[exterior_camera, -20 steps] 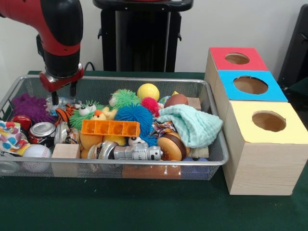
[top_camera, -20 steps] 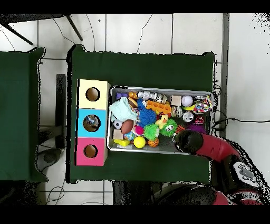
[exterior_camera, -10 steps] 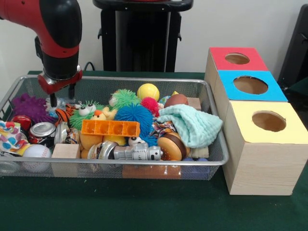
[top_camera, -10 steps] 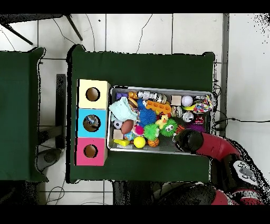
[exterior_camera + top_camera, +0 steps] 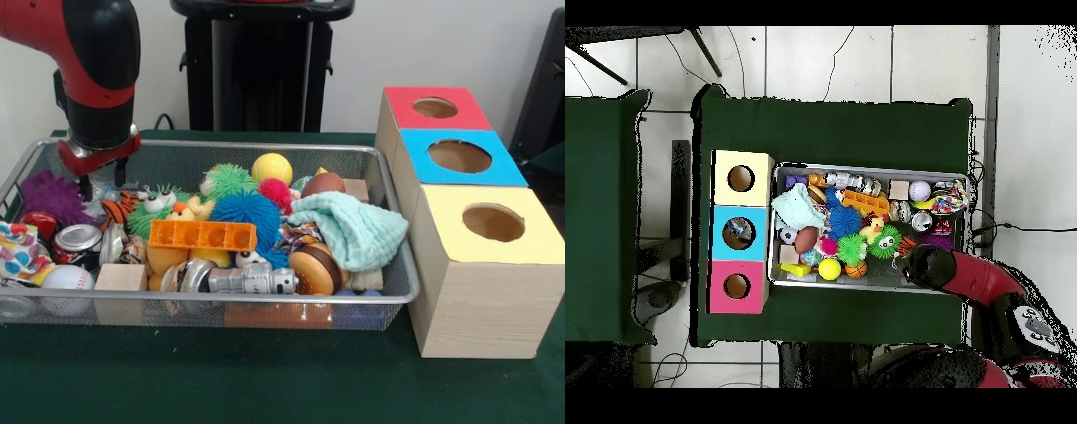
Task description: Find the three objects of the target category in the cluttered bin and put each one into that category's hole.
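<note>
Evidently the search was at an early stage, for the wire bin point(image 5: 388, 296) was seen heaped with toys and nothing was held by the gripper point(image 5: 100, 179). Its two dark fingers point(image 5: 86, 187) were set a little apart and empty, hanging low over the bin's far left corner, just above a purple fuzzy toy point(image 5: 48, 194) and beside a green googly-eyed toy point(image 5: 157, 208). No grasp had been made, as far as could be judged.

Which category was wanted could not be told from the views, so the three targets could not be singled out; they were presumed to lie in the bin among the clutter. Packed into it were a yellow ball point(image 5: 271, 167), a blue spiky ball point(image 5: 246, 212), a pink spiky ball point(image 5: 276, 193), an orange block tray point(image 5: 202, 235), a mint cloth point(image 5: 349, 225) draped against the right wall, a toy burger point(image 5: 314, 268), a silver robot figure point(image 5: 252, 280), a tin can point(image 5: 78, 239), a baseball point(image 5: 67, 279) and a wooden cube point(image 5: 120, 277).

Beside the bin three wooden boxes stood touching in a row: red-topped point(image 5: 436, 108), blue-topped point(image 5: 460, 156) and yellow-topped point(image 5: 492, 223). From the front their holes looked dark and empty. From overhead, something pale was perhaps visible inside the blue box's hole point(image 5: 739, 233), so one item may have been dropped there already, though that could not be confirmed.
</note>
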Motion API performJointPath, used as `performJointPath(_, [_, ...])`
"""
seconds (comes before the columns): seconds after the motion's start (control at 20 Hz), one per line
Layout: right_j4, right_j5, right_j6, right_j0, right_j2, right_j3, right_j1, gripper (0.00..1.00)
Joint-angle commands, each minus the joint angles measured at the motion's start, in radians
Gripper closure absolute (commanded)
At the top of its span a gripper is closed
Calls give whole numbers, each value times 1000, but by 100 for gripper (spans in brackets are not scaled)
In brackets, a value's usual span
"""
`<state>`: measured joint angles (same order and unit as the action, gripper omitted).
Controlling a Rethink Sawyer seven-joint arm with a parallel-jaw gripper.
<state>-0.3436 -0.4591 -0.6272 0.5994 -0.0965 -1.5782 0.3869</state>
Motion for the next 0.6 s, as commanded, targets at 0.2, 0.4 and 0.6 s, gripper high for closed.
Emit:
performJointPath(0.2, [-99, 185, -71, 102, 146, 84, -184, 100])
performJointPath(0.4, [-104, 210, -60, 132, 179, 77, -189, 100])
performJointPath(0.6, [-116, 196, -92, 109, 152, 90, -187, 100])
